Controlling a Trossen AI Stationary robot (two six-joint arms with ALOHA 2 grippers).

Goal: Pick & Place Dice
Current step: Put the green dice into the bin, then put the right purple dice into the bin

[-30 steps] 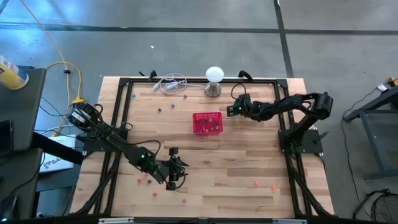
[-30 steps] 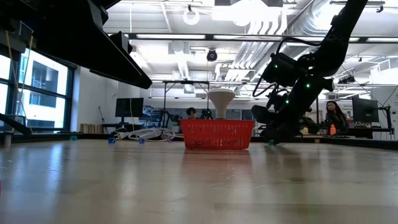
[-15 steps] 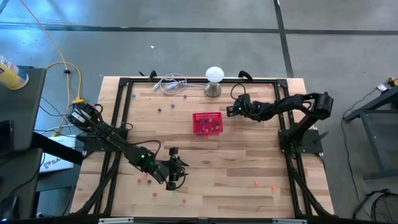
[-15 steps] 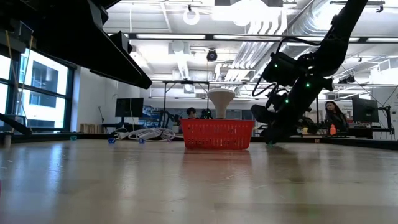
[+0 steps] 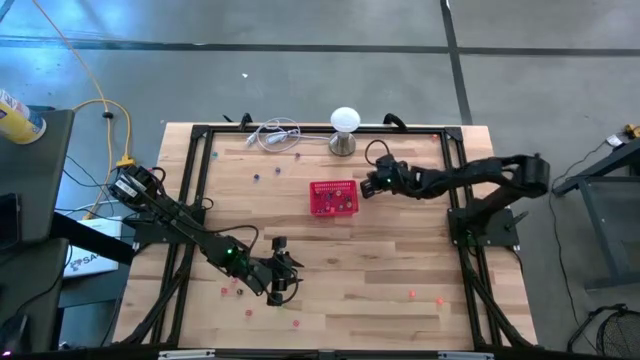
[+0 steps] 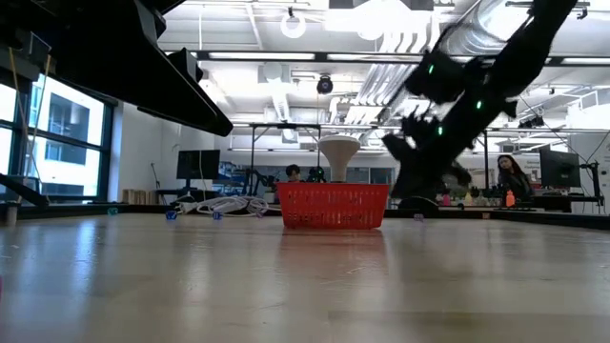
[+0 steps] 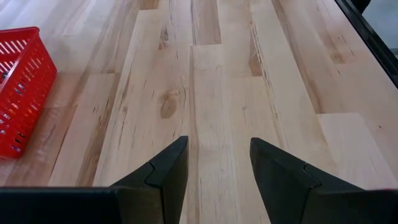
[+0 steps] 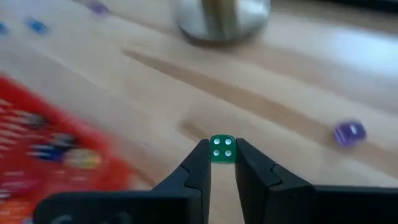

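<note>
Right gripper: pinching a green die, just beside the basket.
In your right wrist view the basket is a red blur and its dice cannot be counted; a purple die lies on the table, the lamp base cut off. Left gripper: spread, holding nothing, over bare boards near the front; loose dice there show only as specks.

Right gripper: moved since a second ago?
Yes. The right gripper, shut on a green die, has lifted off the table and shifted toward the red basket; in the low view it now sits higher beside the basket.
</note>
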